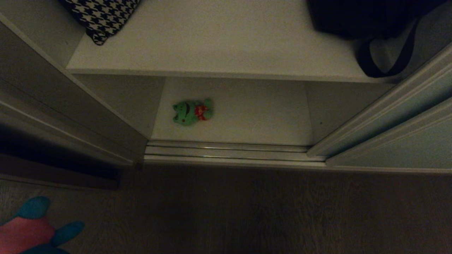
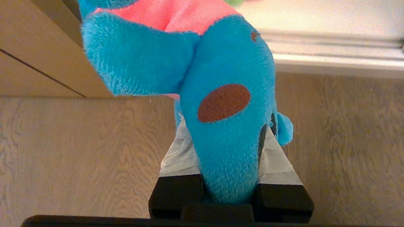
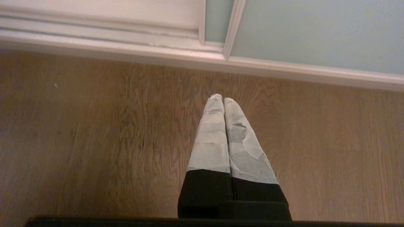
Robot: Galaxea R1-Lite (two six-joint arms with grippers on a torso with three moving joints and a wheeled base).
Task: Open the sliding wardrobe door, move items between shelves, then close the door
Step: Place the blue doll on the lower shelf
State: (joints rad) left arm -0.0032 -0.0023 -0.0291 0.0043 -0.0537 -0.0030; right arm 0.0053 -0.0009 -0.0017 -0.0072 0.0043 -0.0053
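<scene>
Well, the wardrobe stands open and one plush toy is in the robot's grasp.

The left gripper (image 2: 227, 151) hangs over the wood floor (image 3: 94, 142), pinching the blue toy (image 2: 221, 94) (pink top, lower left of the head view). The right gripper (image 3: 223, 100) points mostly forward, fingers pressed together, empty. The green toy (image 1: 192, 112) lies on the lower shelf (image 1: 254, 120), centre-left; the sliding wardrobe door (image 1: 406, 141) sits at right.
</scene>
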